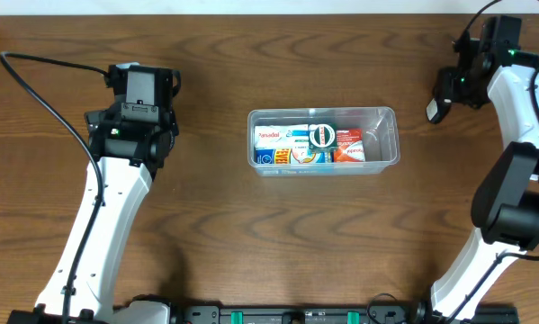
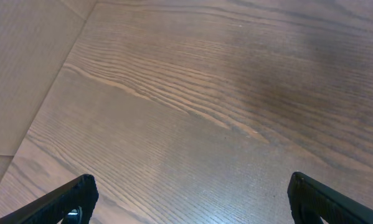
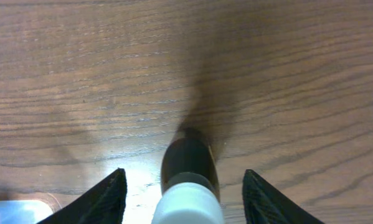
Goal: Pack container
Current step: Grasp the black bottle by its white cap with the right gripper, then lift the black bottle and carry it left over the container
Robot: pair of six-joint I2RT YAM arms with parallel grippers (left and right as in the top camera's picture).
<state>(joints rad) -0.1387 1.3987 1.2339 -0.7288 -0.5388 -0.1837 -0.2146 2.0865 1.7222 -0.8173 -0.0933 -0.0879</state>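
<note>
The container [image 1: 388, 135], a clear shallow plastic tub, sits mid-table with small coloured boxes [image 1: 291, 146] and a round white-lidded item [image 1: 322, 136] inside. At the far right a dark bottle [image 3: 187, 158] with a white cap [image 3: 187, 202] stands on the table. My right gripper [image 3: 185, 172] is open around it, one finger on each side with a gap to the bottle. In the overhead view the right gripper [image 1: 449, 88] is right of the container, the bottle's white cap [image 1: 435, 111] showing below it. My left gripper [image 2: 191, 179] stands wide open over bare wood, far left [image 1: 141, 83].
A corner of the container [image 3: 12, 211] shows at the bottom left of the right wrist view. A black cable [image 1: 44, 67] trails across the far left of the table. The table's pale edge [image 2: 24, 74] lies left of the left gripper.
</note>
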